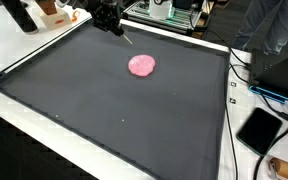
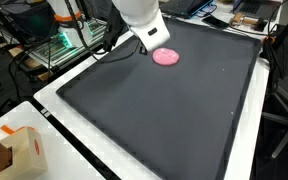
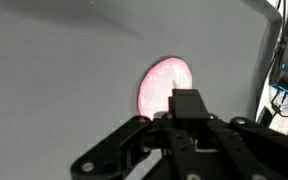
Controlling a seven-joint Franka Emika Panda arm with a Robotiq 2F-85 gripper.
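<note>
While the arm is hanging above it, table [image 1: 54, 122]: is showing as a white border around a large dark mat.
Mat [image 1: 134, 110]: is lying flat and covering most of the table.
Gripper [image 1: 117, 27]: is hovering over the mat close to one edge; its jaws are standing nearly closed.
Pink disc [image 1: 142, 66]: is lying flat on the mat, near the gripper but apart from it.

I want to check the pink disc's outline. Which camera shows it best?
An exterior view: there the disc lies whole on the mat, apart from the gripper. In an exterior view the disc sits right beside the gripper. The wrist view is blurred, and the gripper hides its lower edge.
</note>
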